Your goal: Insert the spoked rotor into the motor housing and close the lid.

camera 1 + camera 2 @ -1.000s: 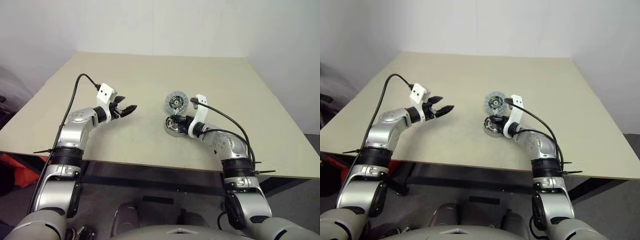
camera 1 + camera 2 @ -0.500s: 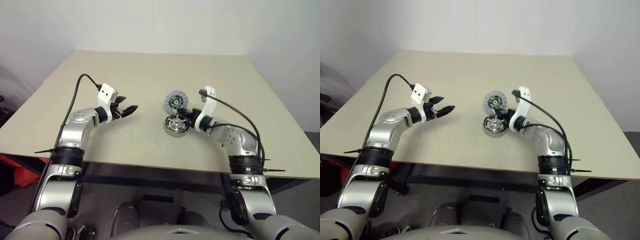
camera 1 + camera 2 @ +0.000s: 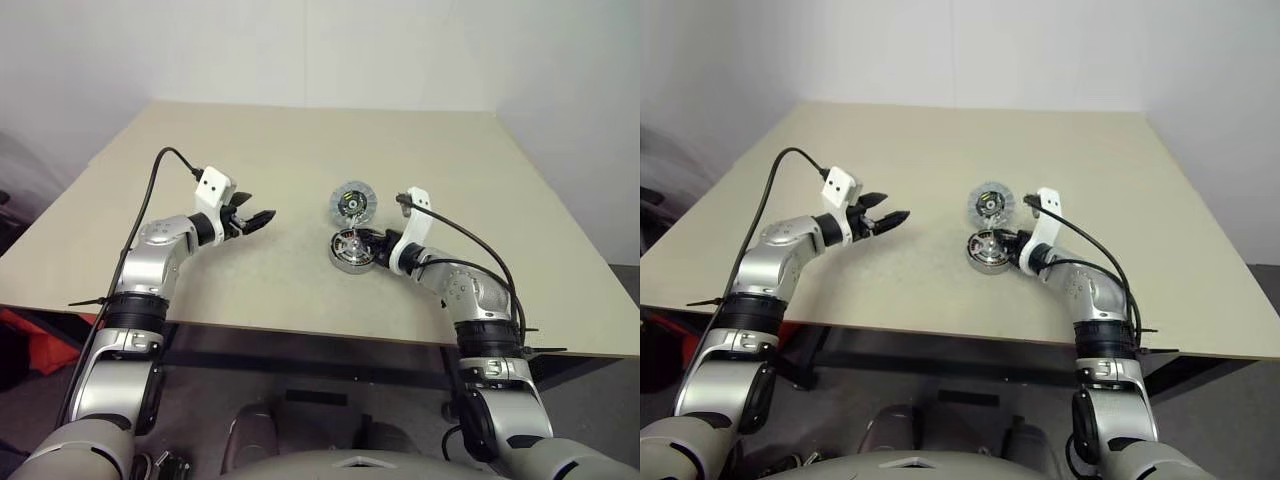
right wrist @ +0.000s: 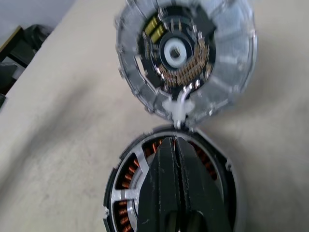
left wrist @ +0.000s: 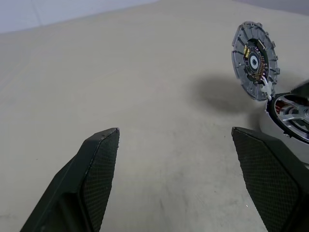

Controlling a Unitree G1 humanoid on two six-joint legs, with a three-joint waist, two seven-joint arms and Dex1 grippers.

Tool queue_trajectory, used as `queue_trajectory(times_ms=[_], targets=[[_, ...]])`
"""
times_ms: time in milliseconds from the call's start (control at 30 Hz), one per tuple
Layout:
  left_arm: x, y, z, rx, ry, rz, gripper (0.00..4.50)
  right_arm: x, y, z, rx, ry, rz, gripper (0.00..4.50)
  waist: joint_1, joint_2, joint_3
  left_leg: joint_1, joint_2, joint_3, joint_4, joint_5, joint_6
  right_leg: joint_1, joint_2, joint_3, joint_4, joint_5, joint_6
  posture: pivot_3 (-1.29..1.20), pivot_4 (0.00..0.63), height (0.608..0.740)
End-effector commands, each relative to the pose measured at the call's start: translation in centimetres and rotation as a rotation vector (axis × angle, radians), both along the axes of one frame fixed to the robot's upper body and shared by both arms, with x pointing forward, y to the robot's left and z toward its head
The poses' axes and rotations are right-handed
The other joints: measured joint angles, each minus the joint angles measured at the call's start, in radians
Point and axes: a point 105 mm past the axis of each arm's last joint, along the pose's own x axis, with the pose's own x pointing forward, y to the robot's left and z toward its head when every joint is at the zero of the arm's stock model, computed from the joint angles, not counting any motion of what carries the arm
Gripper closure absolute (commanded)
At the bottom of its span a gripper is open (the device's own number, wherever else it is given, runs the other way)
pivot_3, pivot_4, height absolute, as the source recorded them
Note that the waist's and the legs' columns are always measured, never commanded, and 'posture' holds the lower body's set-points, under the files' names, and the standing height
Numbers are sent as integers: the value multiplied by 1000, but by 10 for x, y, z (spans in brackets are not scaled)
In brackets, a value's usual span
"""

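The motor housing (image 3: 351, 250) is seen lying flat on the surface (image 3: 300, 160), with the spoked rotor (image 4: 126, 180) seated inside it over the copper windings. The lid (image 3: 351, 203) is stood open just behind the housing, joined to its rim by a white piece. The right gripper (image 4: 178, 159), fingers pressed together, is held over the rotor, while the left gripper (image 3: 255, 219) is kept spread apart and empty, well apart from the housing.

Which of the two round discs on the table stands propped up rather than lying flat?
The pale grey lid; it stands tilted open behind the copper-wound motor housing, which lies flat.
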Motion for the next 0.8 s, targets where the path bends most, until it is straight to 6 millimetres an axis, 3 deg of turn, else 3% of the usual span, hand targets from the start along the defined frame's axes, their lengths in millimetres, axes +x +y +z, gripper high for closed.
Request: queue_trajectory(times_ms=[33, 200, 433, 800], targets=[[2, -3, 15, 0, -56, -12, 561, 3, 9, 37, 27, -119, 42, 4478, 0, 0, 0, 0, 0, 0, 0, 0, 0, 0, 0, 0, 0, 0, 0, 0, 0, 740], [3, -4, 15, 3, -58, -15, 561, 10, 16, 31, 34, -88, 36, 4478, -2, 0, 0, 0, 0, 0, 0, -1, 1, 0, 0, 0, 0, 0, 0, 0, 0, 740], [2, -2, 16, 4, -61, -11, 561, 12, 13, -36, -11, 115, -46, 4478, -2, 0, 0, 1, 0, 0, 0, 0, 1, 0, 0, 0, 0, 0, 0, 0, 0, 740], [1, -3, 13, 1, -54, -10, 561, 16, 10, 17, 62, -39, -15, 4478, 0, 0, 0, 2, 0, 0, 0, 0, 0, 2, 0, 0, 0, 0, 0, 0, 0, 740]])
